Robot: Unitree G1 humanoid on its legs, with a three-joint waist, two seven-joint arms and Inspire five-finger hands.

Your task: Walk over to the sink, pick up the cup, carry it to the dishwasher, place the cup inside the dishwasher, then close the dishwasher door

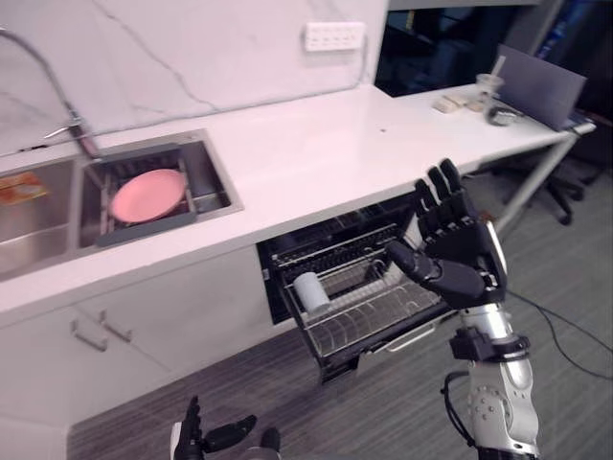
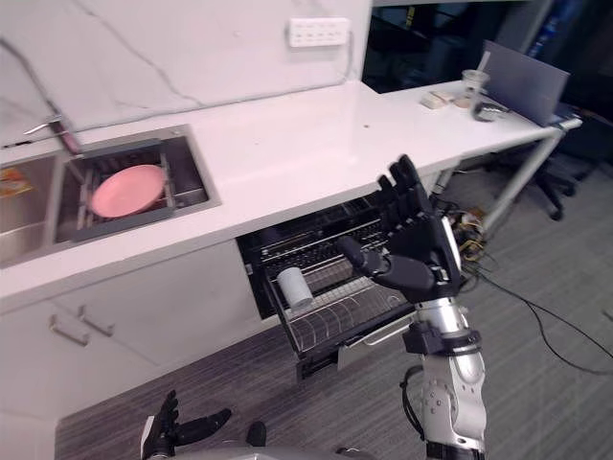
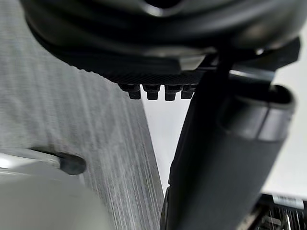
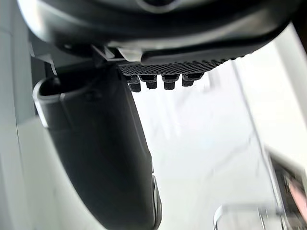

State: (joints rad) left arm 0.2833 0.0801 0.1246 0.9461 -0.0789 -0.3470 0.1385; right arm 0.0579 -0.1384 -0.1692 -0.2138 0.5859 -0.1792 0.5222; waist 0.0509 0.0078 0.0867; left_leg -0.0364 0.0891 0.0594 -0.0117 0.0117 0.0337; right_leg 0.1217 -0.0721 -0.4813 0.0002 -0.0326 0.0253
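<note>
White stone countertop (image 1: 316, 144) with a steel sink (image 1: 215, 182) of 2 basins, seen from the robot's head. 1 pink plate (image 1: 147, 195) lies on a dark rack in the basin nearer the dishwasher. The other basin holds 1 orange-labelled item (image 1: 21, 187) (its print is too small to make out). 1 curved faucet (image 1: 48, 77) rises behind the sink, and 1 white socket plate (image 1: 334, 36) sits on the marble-patterned wall.

Below the counter the dishwasher (image 1: 287, 251) stands open with its wire rack (image 1: 374, 321) drawn out. 1 pale cup (image 1: 310, 290) lies on its side at the rack's left end, touching the wires and apart from both hands.

The right hand (image 1: 460, 244) is raised in front of the open rack's right part. Its fingers are straight and pointing up, its thumb is out to the side, and it grasps nothing. The left hand (image 1: 206, 436) hangs low over the grey striped floor, fingers loosely spread and empty.

2 bar handles (image 1: 88, 335) show on the white cabinet front under the sink. At the counter's far end are 1 grey laptop (image 1: 541, 86) and 1 clear cup with a straw (image 1: 489, 88), with 1 office chair (image 1: 556, 187) beyond on the floor.
</note>
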